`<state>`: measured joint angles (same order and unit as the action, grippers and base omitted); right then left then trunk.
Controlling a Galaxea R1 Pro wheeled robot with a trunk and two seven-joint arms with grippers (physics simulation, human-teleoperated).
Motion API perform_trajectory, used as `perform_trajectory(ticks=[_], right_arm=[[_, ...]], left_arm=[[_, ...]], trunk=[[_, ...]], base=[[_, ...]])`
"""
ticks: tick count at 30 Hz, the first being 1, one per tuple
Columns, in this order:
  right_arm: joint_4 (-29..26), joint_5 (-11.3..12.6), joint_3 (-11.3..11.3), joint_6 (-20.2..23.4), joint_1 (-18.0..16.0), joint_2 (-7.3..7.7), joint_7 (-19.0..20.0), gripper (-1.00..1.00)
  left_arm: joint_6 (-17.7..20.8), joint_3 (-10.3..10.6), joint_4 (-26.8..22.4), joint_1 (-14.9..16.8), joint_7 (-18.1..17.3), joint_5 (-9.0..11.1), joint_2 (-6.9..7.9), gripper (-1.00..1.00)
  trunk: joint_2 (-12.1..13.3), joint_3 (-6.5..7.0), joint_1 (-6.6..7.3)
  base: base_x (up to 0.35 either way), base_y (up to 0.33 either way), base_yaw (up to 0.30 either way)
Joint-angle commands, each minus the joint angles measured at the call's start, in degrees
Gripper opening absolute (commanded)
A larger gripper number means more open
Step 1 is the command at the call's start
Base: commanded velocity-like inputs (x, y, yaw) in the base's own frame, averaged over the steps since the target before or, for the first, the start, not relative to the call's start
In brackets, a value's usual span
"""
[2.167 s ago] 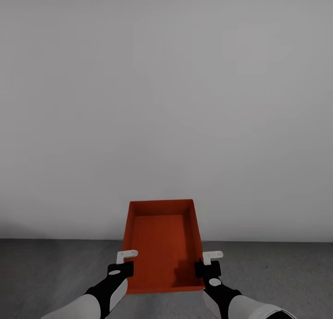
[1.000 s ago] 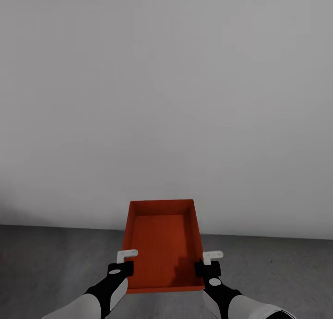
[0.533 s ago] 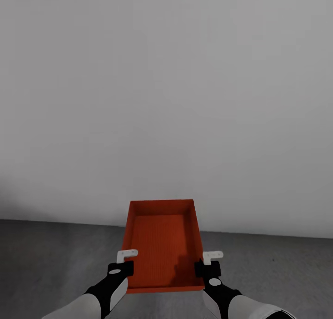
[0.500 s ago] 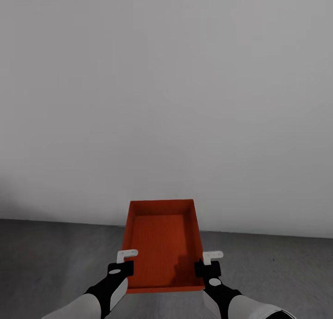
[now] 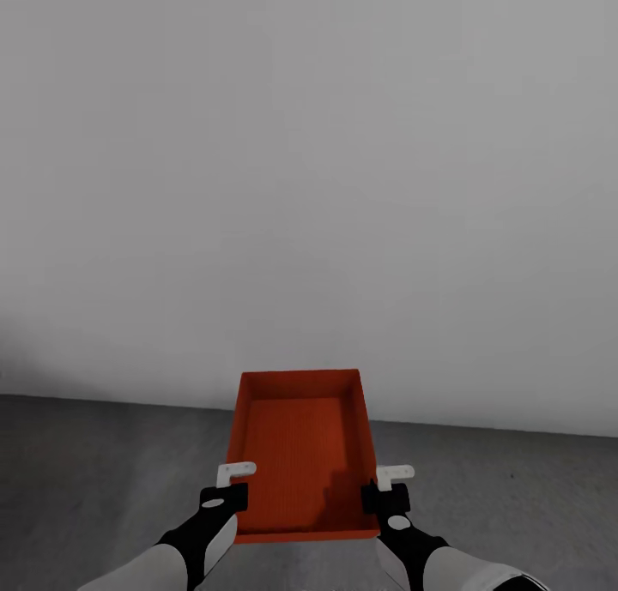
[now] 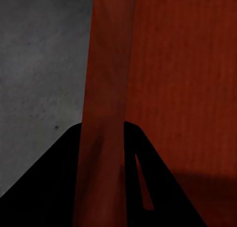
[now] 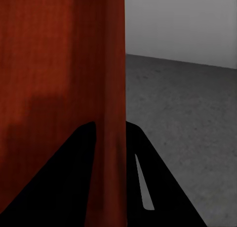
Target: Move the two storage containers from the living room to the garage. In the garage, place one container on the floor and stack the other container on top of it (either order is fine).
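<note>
Left gripper [image 5: 230, 485] clamped on the left long wall of the orange-red storage container [image 5: 300, 449], right gripper [image 5: 388, 486] clamped on the right long wall — one at each side, both near the container's near end. In the left wrist view, dark fingers [image 6: 54, 187] straddling the thin red wall [image 6: 106, 113], one on the outer face and one inside the bin; in the right wrist view, the same arrangement, black fingers [image 7: 59, 182] on either side of the wall [image 7: 112, 88]. Held level and raised above the dark grey concrete floor [image 5: 86, 454], open top upward, long axis pointing away toward the pale grey wall [image 5: 309, 162]. Finely ribbed inside bottom in plain sight, nothing in it, a shadow falling across the near right corner beside the right gripper. Far end of the container overlapping the line where the wall meets the floor. Rough speckled concrete visible past the container's sides in both wrist views — a strip of pale wall beyond it.
</note>
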<state>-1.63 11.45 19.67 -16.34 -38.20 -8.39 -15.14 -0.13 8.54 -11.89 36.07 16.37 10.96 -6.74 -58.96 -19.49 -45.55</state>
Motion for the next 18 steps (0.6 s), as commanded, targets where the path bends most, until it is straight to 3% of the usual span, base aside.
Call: perform_trajectory(ticks=[1,12,18], right_arm=[[0.2,1.3,-0.7,-0.2,0.0,-0.03,0.1,-1.00],[0.2,1.6,-0.7,-0.3,0.0,-0.04,0.1,-1.00],[0.2,5.2,-0.7,-0.3,0.0,0.04,0.1,-1.00]], left_arm=[[-0.6,0.1,-0.7,0.1,0.4,-0.2,-0.47,-1.00],[-0.6,0.1,-0.7,0.1,0.4,-0.2,-0.47,-1.00],[-0.6,0.1,-0.7,0.1,0.4,-0.2,-0.47,-1.00]], trunk=[[-0.1,-0.16,0.00],[-0.1,-1.14,0.00],[-0.1,-1.63,0.00]], base=[[0.000,0.000,0.016],[0.000,0.000,-0.065],[0.000,0.000,-0.165]])
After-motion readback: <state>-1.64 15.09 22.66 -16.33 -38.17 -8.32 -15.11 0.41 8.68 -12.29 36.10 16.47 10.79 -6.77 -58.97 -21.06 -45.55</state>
